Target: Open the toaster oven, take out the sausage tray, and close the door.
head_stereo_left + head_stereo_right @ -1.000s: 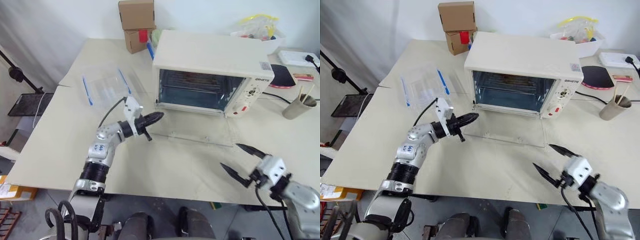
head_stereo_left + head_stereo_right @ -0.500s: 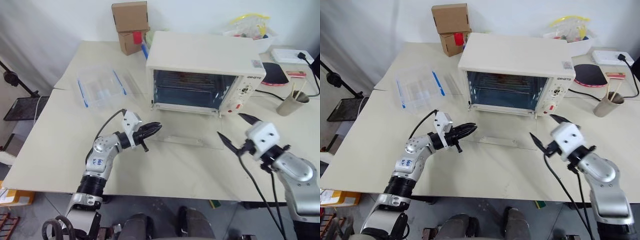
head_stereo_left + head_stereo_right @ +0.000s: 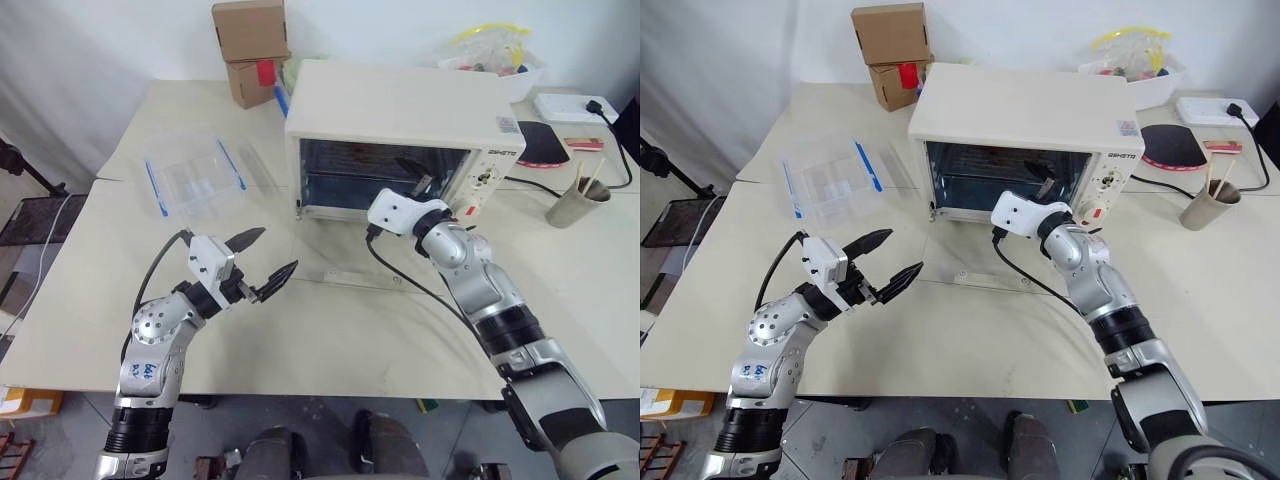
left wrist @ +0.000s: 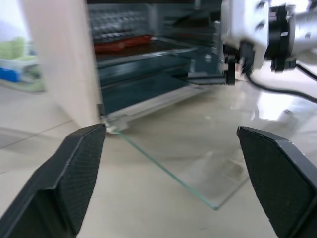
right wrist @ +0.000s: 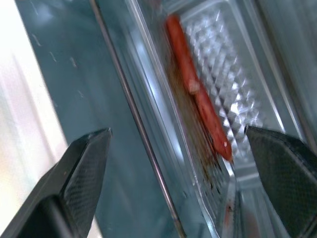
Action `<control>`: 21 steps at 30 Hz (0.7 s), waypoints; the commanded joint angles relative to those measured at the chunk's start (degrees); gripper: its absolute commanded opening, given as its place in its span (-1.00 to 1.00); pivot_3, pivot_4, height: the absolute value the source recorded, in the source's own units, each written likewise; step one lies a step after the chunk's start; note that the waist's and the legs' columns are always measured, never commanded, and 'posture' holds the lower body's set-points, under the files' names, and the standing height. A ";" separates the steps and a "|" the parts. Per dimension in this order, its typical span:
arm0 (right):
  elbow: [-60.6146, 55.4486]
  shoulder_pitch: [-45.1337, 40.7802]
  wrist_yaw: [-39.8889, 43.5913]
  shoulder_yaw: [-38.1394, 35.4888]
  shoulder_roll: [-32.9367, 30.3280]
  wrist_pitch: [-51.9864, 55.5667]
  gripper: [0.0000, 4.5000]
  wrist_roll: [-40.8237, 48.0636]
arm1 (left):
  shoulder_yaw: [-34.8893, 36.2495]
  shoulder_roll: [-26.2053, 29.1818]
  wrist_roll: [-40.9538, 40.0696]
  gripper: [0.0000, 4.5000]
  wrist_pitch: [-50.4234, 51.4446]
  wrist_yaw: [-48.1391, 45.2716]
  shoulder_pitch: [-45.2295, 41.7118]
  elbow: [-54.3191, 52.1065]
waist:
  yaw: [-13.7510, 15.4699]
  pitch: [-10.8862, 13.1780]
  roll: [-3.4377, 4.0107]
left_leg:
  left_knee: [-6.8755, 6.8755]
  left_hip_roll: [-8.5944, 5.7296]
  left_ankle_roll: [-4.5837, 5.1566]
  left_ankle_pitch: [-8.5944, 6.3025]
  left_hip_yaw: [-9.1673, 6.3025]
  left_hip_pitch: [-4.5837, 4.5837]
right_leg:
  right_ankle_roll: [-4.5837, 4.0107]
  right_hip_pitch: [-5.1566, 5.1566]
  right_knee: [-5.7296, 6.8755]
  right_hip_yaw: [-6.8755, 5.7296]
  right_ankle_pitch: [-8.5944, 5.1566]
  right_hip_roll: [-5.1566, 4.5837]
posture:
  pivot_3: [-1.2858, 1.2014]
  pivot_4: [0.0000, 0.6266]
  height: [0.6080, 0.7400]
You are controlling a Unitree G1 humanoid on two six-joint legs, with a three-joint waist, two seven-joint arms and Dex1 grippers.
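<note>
While the door (image 3: 385, 265) is lying flat open on the table (image 3: 90, 290), the right gripper (image 3: 418, 178) is reaching into the oven (image 3: 400, 110) mouth, fingers spread wide, empty. The tray (image 5: 225, 114) with sausages (image 5: 198, 99) is sitting just ahead, between its fingers. The left gripper (image 3: 262, 258) is hovering wide open, beside the door's edge. A clear container (image 3: 190, 175) and cardboard boxes (image 3: 248, 45) are sitting beyond it.
</note>
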 commanded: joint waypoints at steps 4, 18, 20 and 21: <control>10.12 -7.32 -8.65 1.93 2.32 -1.75 1.00 -3.95 | -0.53 -0.92 1.03 0.94 0.08 3.78 2.11 -3.66 | -0.18 0.00 0.01 | -0.04 0.05 -0.05 0.03 -0.01 0.00 | 0.00 -0.01 -0.01 -0.02 0.00 0.08 | 0.03 -0.52 1.00; 17.42 -11.10 -12.28 3.39 4.03 -2.51 -0.61 -4.52 | -4.73 -6.33 1.55 0.95 -2.18 4.28 -10.20 5.20 | -0.07 0.00 0.01 | -0.04 0.05 -0.08 0.09 -0.03 -0.06 | 0.00 -0.01 -0.04 -0.04 0.00 0.40 | 0.03 -0.52 1.00; 17.72 -11.44 -12.67 3.50 4.00 -2.82 -0.91 -4.51 | -5.29 -6.71 1.90 0.95 -3.38 2.95 -14.96 10.08 | -0.07 -0.01 -0.01 | -0.04 0.07 -0.08 0.11 -0.03 -0.08 | 0.00 0.00 -0.07 -0.04 0.00 0.45 | 0.03 -0.52 1.00; 17.69 -11.57 -12.75 3.51 3.93 -3.06 -0.97 -4.61 | -5.36 -6.84 1.80 0.95 -3.86 2.29 -17.41 12.69 | -0.13 -0.04 -0.09 | -0.04 0.09 -0.09 0.12 -0.02 -0.07 | 0.00 0.00 -0.07 -0.03 0.00 0.51 | 0.03 -0.52 1.00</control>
